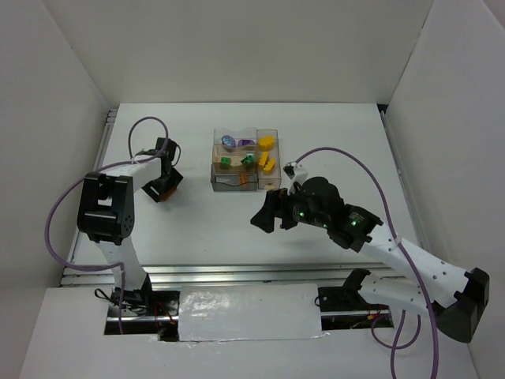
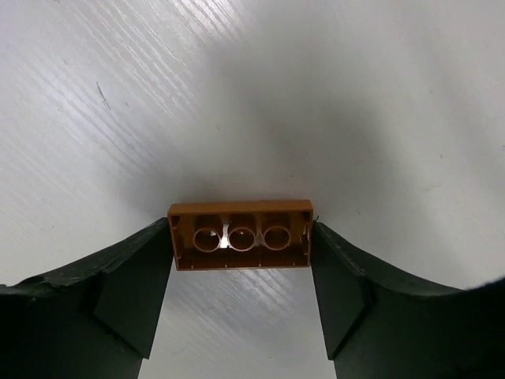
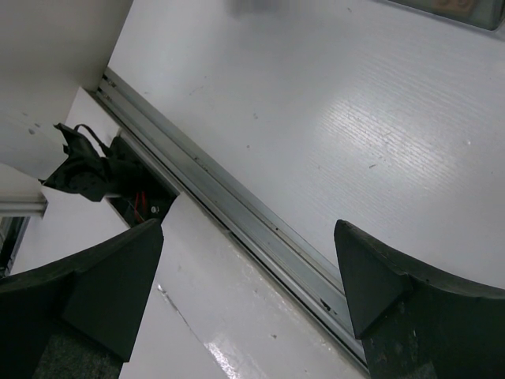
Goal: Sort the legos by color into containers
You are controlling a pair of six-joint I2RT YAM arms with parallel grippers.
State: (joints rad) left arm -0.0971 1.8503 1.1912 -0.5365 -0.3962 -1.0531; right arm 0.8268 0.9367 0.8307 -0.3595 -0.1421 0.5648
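With the left pincer (image 1: pixel 163 188) closing on the orange-brown brick (image 2: pixel 241 235) well left of the containers (image 1: pixel 211 175), the carry looked best done level, releasing low over the matching bin, while the right pincer (image 3: pixel 248 237) hung wide and empty near their front.

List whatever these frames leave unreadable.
- Stud side of the brick: the left wrist view shows only its hollow underside.
- Most of the bins in the right wrist view: cut off by the top edge and blurred.
- Count of legos per bin: too small and overlapping in the top view.
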